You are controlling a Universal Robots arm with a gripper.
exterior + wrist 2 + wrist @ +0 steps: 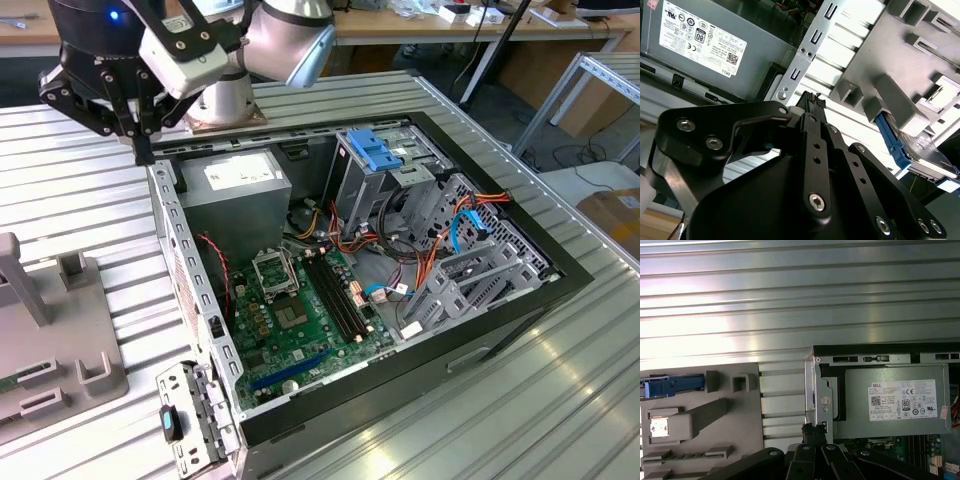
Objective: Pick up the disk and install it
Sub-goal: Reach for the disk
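At the exterior view's left, a grey fixture rests on the ribbed table; in the first wrist view the disk sits in that fixture in its blue carrier, well apart from the gripper. The gripper, fingers together and empty, hangs above the corner rail of the open case, just beside the power supply. Further right: motherboard, then drive cage with blue tab, cables crowding between.

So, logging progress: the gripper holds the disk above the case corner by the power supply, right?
No. The gripper hangs above that case corner by the power supply, but empty; the second wrist view shows the disk in the grey holder.
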